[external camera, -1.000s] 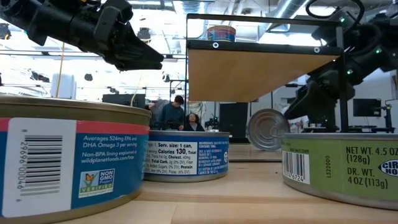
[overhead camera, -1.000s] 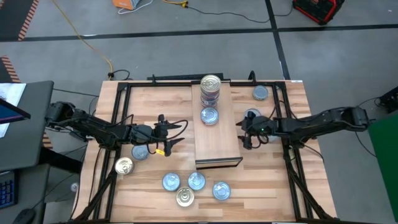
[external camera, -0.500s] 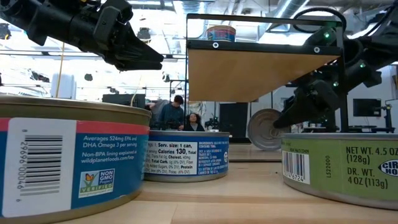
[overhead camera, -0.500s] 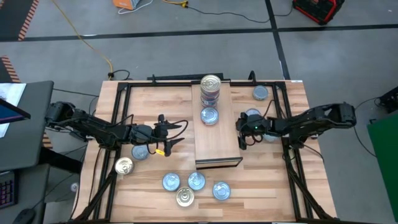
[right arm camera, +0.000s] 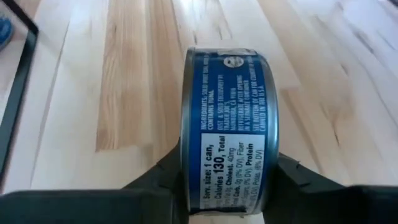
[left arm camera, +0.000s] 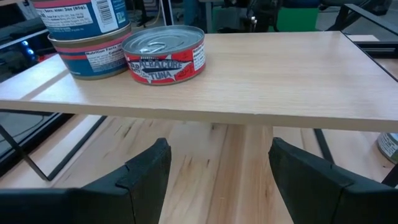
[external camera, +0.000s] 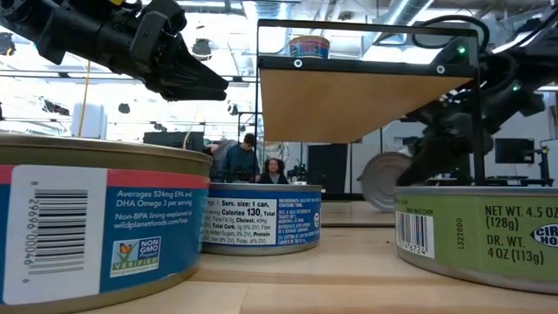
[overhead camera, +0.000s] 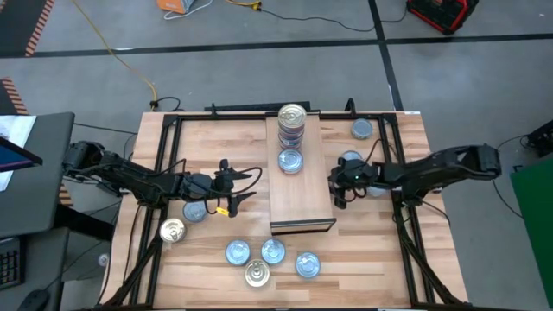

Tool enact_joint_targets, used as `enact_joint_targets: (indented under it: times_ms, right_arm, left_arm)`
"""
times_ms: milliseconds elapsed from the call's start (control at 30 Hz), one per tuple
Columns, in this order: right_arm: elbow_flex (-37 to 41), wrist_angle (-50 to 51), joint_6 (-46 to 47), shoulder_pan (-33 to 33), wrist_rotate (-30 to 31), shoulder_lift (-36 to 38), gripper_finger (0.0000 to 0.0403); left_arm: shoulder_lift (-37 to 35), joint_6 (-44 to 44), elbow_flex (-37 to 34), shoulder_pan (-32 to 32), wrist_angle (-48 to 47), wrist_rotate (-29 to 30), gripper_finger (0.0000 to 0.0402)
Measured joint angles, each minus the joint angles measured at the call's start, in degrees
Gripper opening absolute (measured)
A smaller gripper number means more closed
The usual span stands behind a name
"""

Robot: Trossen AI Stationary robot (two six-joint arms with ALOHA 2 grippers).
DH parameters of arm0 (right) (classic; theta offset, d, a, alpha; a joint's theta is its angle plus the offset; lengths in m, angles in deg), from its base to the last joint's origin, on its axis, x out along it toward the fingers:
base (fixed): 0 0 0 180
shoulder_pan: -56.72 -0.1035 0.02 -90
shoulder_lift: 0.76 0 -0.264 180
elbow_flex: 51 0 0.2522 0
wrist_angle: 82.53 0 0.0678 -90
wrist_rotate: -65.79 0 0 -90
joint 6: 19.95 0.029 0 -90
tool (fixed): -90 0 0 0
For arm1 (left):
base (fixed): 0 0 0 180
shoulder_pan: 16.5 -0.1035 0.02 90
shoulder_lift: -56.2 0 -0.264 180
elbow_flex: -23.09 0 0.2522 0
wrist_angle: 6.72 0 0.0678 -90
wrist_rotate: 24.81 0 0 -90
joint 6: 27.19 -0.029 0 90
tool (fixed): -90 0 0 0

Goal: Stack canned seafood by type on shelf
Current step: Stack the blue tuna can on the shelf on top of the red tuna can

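Observation:
The shelf (overhead camera: 302, 194) stands mid-table. At its far end are a stack of tins (overhead camera: 293, 125) and a single red-labelled tin (left arm camera: 165, 55) in front of it. My right gripper (overhead camera: 339, 183) is at the shelf's right side, shut on a blue-labelled tin (right arm camera: 227, 130) that stands on its rim. My left gripper (overhead camera: 235, 187) hovers open to the left of the shelf with nothing between its fingers (left arm camera: 146, 174). Loose tins lie flat on the tabletop. My right gripper pinches the blue-labelled tin by its two flat faces, one finger (right arm camera: 163, 180) on each, at the side of the tin nearest the wrist (right arm camera: 205, 199). The fingers reach in slanting down from the table's right. The tin stands on edge, its silver face (external camera: 388, 179) showing. Whether its rim touches the table cannot be told.
Several tins lie near the front edge (overhead camera: 272, 252). One gold-topped tin (overhead camera: 173, 230) and one blue tin (overhead camera: 195, 211) lie under the left arm. More tins sit at the back right (overhead camera: 362, 130). A black frame (overhead camera: 173, 130) rims the table.
My right gripper has shut on the blue-labelled tin, its fingers coming together from wide apart. The tin, on edge throughout, has turned a little and shifted slightly between them.

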Motion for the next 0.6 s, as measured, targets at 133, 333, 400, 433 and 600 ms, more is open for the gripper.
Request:
enact_joint_targets:
  times_ms: [133,333,400,433,600]
  right_arm:
    - [0.0,11.8,2.0,0.0,0.2,8.8,0.0161]
    - [-3.2,29.5,6.7,0.2,-0.4,18.3,0.0166]
    - [-4.3,29.3,6.9,-0.2,-1.0,20.9,0.0166]
    - [-5.2,28.8,7.1,-0.3,-0.9,21.8,0.0165]
    - [-6.3,25.7,16.7,0.6,6.4,22.7,0.0166]
  left_arm:
    - [0.0,0.3,0.0,0.0,-0.1,0.0,0.0258]
    - [0.0,0.3,0.0,0.0,0.3,-0.1,0.0258]
    - [0.0,0.5,0.0,0.0,0.6,-0.1,0.0258]
    - [0.0,0.8,0.0,0.0,0.7,-0.1,0.0258]
    - [0.0,1.0,0.0,0.0,1.4,-0.1,0.0258]
